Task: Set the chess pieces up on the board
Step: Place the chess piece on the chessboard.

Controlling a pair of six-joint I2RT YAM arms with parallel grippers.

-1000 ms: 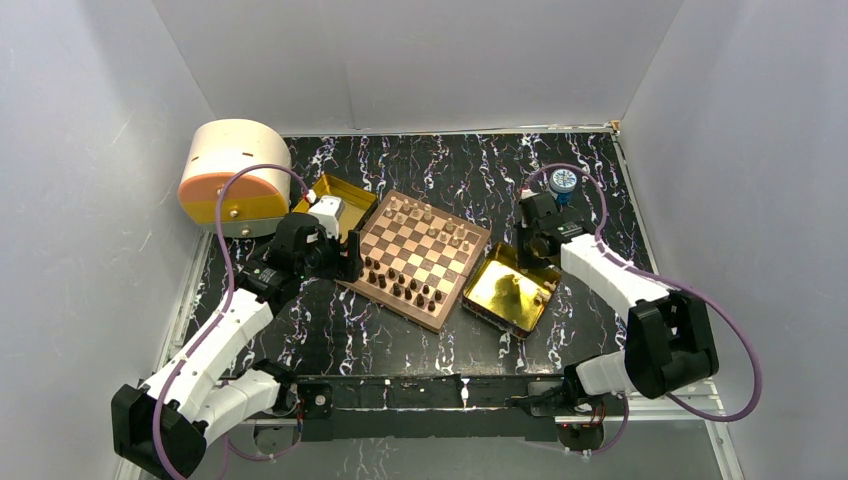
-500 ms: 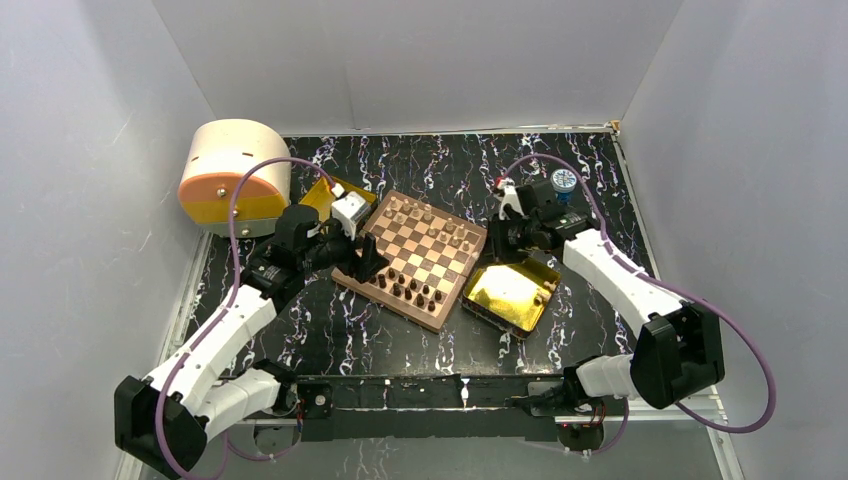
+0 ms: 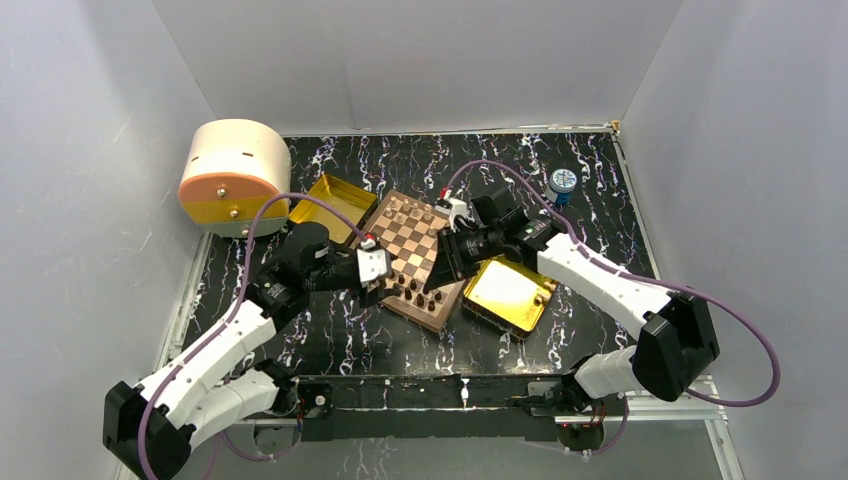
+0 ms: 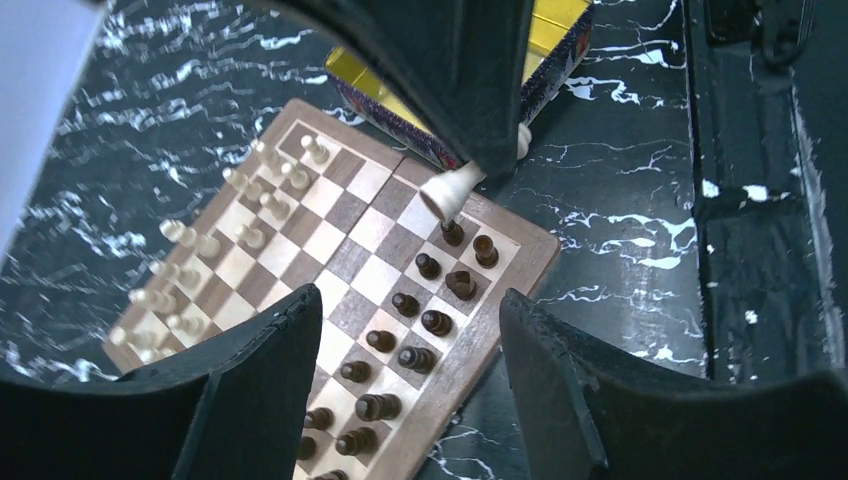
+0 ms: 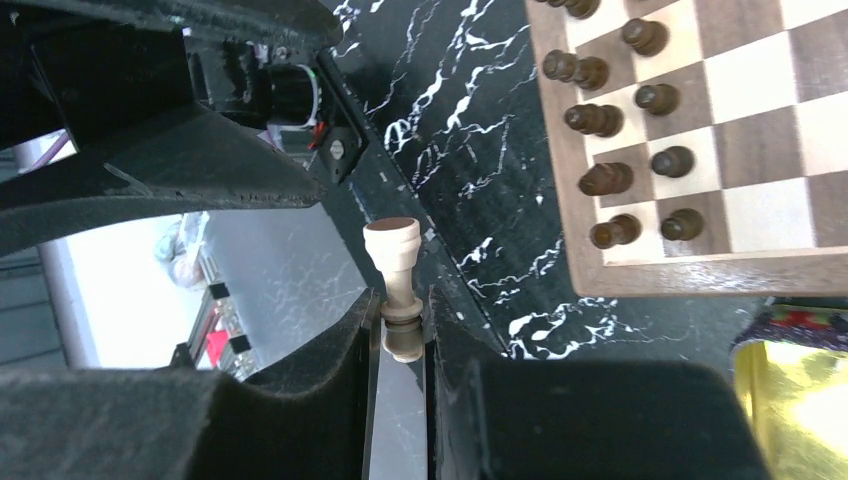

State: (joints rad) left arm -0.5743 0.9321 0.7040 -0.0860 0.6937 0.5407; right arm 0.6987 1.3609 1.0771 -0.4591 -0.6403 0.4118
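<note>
The board (image 3: pixel 412 238) lies at the table's middle, with light chess pieces (image 4: pixel 232 222) along its far side and dark chess pieces (image 4: pixel 432 322) along its near side. My right gripper (image 3: pixel 443 272) hangs over the board's near right corner. It is shut on a light tan piece (image 5: pixel 392 242) by its head, base pointing outward. The left wrist view shows that piece (image 4: pixel 450 188) just above the dark rows. My left gripper (image 3: pixel 383 272) is open over the board's near left edge, with nothing between its fingers (image 4: pixel 262 380). Dark pieces (image 5: pixel 622 148) stand below the right wrist.
A gold tray (image 3: pixel 328 198) sits left of the board and another gold tray (image 3: pixel 512 296) right of it. A round cream and orange container (image 3: pixel 230 170) stands at the back left. A small blue object (image 3: pixel 563 182) sits at the back right.
My right gripper has swung left from the right gold tray to the board, carrying the light piece. My left gripper has moved from the board's left corner toward the board's near edge, its jaws narrowing.
</note>
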